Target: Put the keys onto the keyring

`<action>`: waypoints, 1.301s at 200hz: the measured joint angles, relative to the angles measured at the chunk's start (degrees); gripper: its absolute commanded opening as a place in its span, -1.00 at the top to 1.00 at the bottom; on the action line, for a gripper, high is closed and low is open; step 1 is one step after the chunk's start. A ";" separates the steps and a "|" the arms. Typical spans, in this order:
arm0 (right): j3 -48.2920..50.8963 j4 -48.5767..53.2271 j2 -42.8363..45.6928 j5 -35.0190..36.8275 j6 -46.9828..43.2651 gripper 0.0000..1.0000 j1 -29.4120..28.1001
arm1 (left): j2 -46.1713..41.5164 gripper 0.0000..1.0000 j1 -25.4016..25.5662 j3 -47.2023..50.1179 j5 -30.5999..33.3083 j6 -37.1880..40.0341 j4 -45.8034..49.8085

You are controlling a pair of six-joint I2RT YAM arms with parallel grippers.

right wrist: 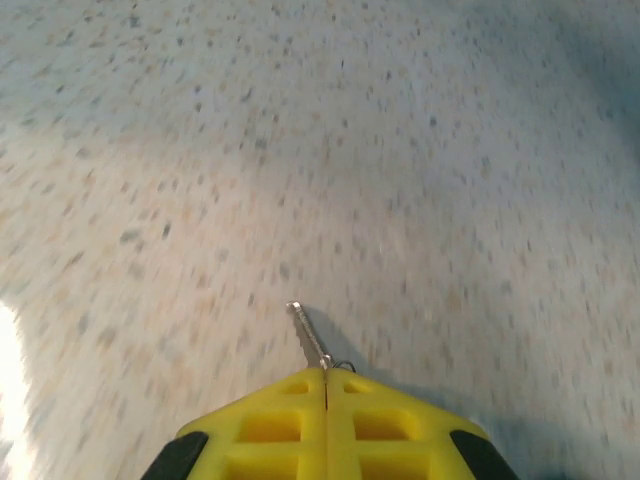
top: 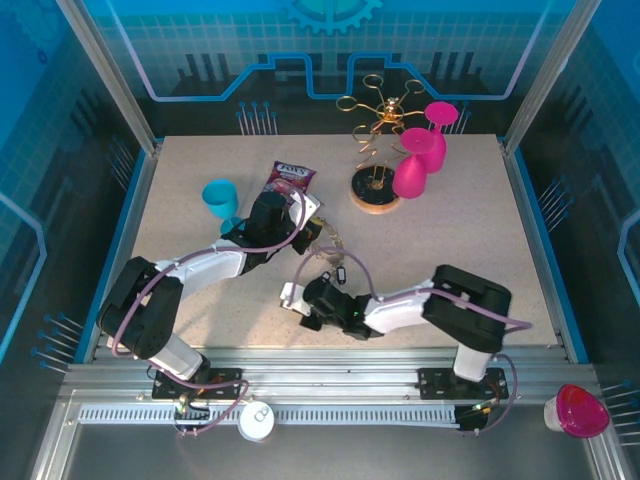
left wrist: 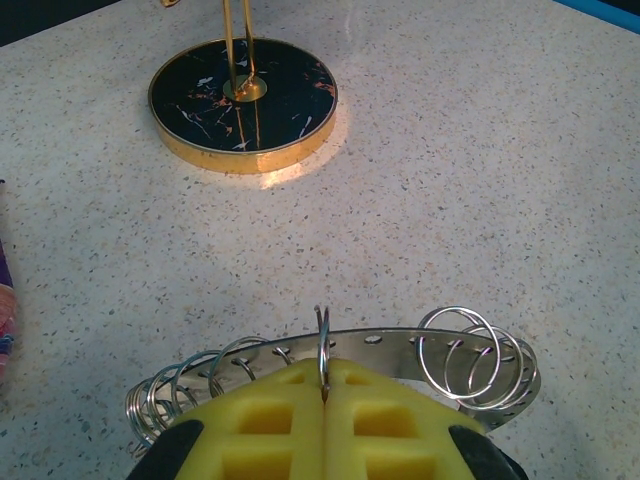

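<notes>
Two grippers, both pinched shut: the left gripper (left wrist: 325, 378) clamps one wire loop of the keyring (left wrist: 382, 343), near the rack (left wrist: 243, 100); the right gripper (right wrist: 326, 382) nips one key (right wrist: 305, 330), its shaft poking out over the table (right wrist: 420, 150). Two pink glasses (top: 411, 177), one teal cup (top: 220, 197), one packet (top: 290, 180), print unreadable.

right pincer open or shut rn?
Shut: the right pincer has its yellow foam pads pressed together, no gap, clamped on a thin silver metal key poking out ahead.
</notes>
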State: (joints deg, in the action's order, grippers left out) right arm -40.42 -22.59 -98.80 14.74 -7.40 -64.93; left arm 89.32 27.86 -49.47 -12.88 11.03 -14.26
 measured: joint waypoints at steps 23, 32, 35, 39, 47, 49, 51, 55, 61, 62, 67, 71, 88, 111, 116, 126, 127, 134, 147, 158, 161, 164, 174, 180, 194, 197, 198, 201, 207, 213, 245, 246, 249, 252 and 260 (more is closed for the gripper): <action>4.33 3.87 6.64 -1.14 4.48 1.00 1.62 | 0.00 1.00 0.00 0.00 -0.13 0.87 -0.15; 5.40 5.64 8.70 -1.55 6.47 1.00 2.80 | 0.00 1.00 0.00 0.02 -0.42 1.18 -0.22; 5.77 6.32 9.46 -1.79 7.10 1.00 3.28 | 0.00 1.00 0.00 0.02 -0.44 1.31 -0.22; 6.21 7.15 10.45 -1.81 8.04 1.00 4.04 | -0.02 1.00 0.00 0.02 -0.59 1.46 -0.24; 7.08 8.94 12.48 -2.08 9.75 1.00 5.70 | -0.02 1.00 0.00 0.02 -0.90 1.86 -0.26; 7.21 9.25 12.83 -2.21 10.03 1.00 5.99 | -0.02 1.00 0.00 0.04 -0.92 1.97 -0.28; 7.45 9.68 13.42 -2.19 10.47 1.00 6.51 | -0.02 1.00 0.00 0.07 -1.07 2.03 -0.39; 7.85 10.40 14.45 -2.43 11.23 1.00 7.48 | -0.02 1.00 0.00 0.13 -1.25 2.47 -0.59; 8.37 11.50 15.91 -2.73 12.26 1.00 8.96 | -0.02 1.00 0.00 0.13 -1.55 2.73 -0.66; 8.44 11.63 16.11 -2.84 12.37 1.00 9.11 | -0.04 1.00 0.00 0.15 -1.64 2.82 -0.68; 8.92 12.59 17.44 -3.10 13.22 1.00 10.49 | -0.11 1.00 0.00 0.20 -1.97 3.06 -0.74; 9.18 13.31 18.38 -3.28 13.79 1.00 11.39 | -0.20 1.00 0.00 0.31 -2.16 3.26 -0.85; 9.77 16.98 22.18 -5.22 16.44 1.00 16.31 | -1.22 1.00 0.00 1.38 -3.10 4.66 -1.07; 9.81 21.38 25.59 -8.00 19.39 1.00 22.93 | -2.93 1.00 0.00 2.80 -4.61 6.88 -1.01; 9.81 22.29 26.05 -8.55 20.06 1.00 24.15 | -3.26 1.00 0.00 2.91 -4.96 7.32 -0.79; 9.84 23.91 26.53 -9.94 21.62 1.00 26.75 | -3.76 1.00 0.00 2.93 -5.46 8.24 -0.33; 9.84 24.02 26.53 -10.03 21.73 1.00 26.91 | -3.80 1.00 0.00 2.93 -5.51 8.28 -0.28; 9.88 24.83 26.58 -10.97 22.80 1.00 28.44 | -4.15 1.00 0.00 2.93 -5.86 8.74 0.09; 10.05 26.29 26.36 -12.72 24.68 1.00 31.06 | -4.70 1.00 0.00 2.93 -6.36 9.51 0.81; 10.08 27.15 25.70 -14.05 26.08 1.00 32.74 | -5.05 1.00 0.00 2.95 -6.54 10.01 1.18; 10.08 27.32 25.44 -14.38 26.40 1.00 33.09 | -5.11 1.00 0.00 3.02 -6.54 10.12 1.22; 10.08 27.43 25.20 -14.73 26.73 1.00 33.40 | -5.20 1.00 0.00 3.06 -6.56 10.16 1.22; 10.08 27.96 24.13 -15.80 27.65 1.00 34.12 | -5.51 1.00 0.00 3.32 -6.71 10.36 1.53; 10.08 28.26 23.54 -16.39 28.15 1.00 34.40 | -5.66 1.00 0.00 3.56 -6.73 10.38 1.64; 10.08 29.07 22.69 -17.03 29.24 1.00 34.82 | -5.73 1.00 0.00 3.91 -6.93 10.40 2.03; 10.08 29.24 22.62 -17.14 29.46 1.00 34.93 | -5.73 1.00 0.00 3.98 -6.95 10.43 2.08; 10.08 29.29 22.60 -17.18 29.53 1.00 34.95 | -5.73 1.00 0.00 4.00 -6.95 10.43 2.10; 10.08 29.46 22.51 -17.22 29.77 1.00 35.01 | -5.73 1.00 0.00 4.02 -6.95 10.43 2.19; 10.05 29.75 22.38 -17.33 30.18 1.00 35.19 | -5.73 1.00 0.00 4.09 -6.95 10.45 2.38; 10.01 30.08 22.21 -17.42 30.56 1.00 35.41 | -5.73 1.00 0.00 4.11 -6.95 10.49 2.43; 8.85 32.28 20.17 -18.03 31.89 0.82 36.41 | -5.73 1.00 0.00 4.11 -6.97 10.56 2.45; 8.81 32.35 20.13 -18.08 31.93 0.81 36.44 | -5.73 1.00 0.00 4.13 -6.97 10.56 2.45; 8.59 32.50 20.06 -18.08 32.02 0.78 36.48 | -5.73 1.00 0.00 4.13 -6.99 10.56 2.45; 8.44 32.68 20.02 -18.10 32.04 0.75 36.50 | -5.73 1.00 0.00 4.13 -6.99 10.56 2.43; 8.04 33.27 20.02 -18.08 32.26 0.70 36.50 | -5.73 1.00 0.00 4.13 -7.04 10.56 2.45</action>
State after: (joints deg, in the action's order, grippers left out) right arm -32.38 10.68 -78.78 -3.33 24.86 -28.42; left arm 83.59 27.86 -45.34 -19.92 21.58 -11.81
